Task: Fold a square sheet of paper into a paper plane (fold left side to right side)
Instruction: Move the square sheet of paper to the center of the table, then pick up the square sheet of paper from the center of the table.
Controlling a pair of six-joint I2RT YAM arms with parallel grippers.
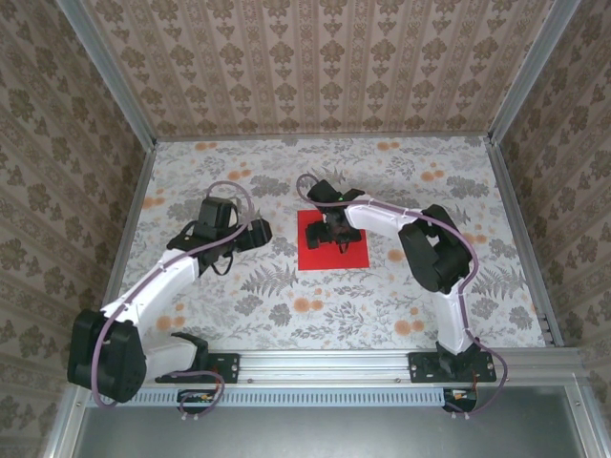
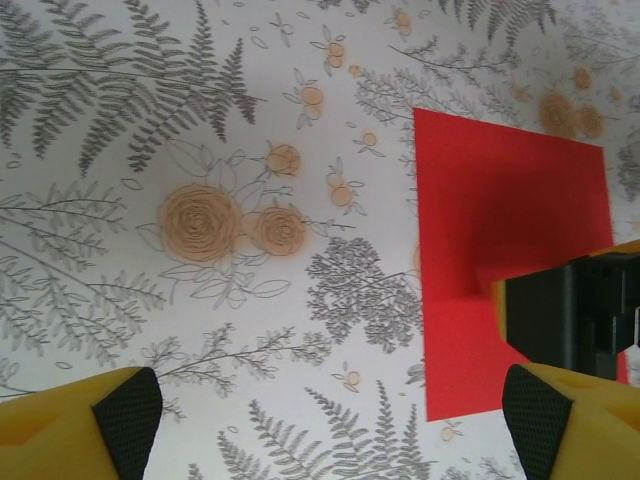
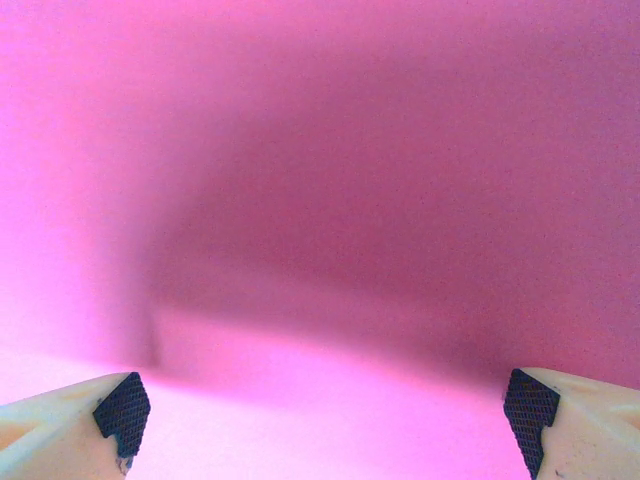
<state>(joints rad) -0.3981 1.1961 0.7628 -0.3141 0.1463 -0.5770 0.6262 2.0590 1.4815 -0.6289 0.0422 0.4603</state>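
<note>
Square sheet of paper (image 1: 315, 253) is seen lying flat and unfolded on the patterned tabletop (image 1: 286, 315), no crease visible. Right gripper (image 1: 336, 234) is positioned directly over the sheet, low, jaws spread wide. In the right wrist view its fingertips (image 3: 122, 410) are seen far apart with red paper beneath them. Nothing is pinched; contact with the paper cannot be told. Left gripper (image 1: 250, 234) is held just left of the sheet, over bare tabletop, jaws also wide and empty. In the left wrist view the sheet's left edge is seen flat on the table, and a shadow is cast on the sheet by the right gripper.
</note>
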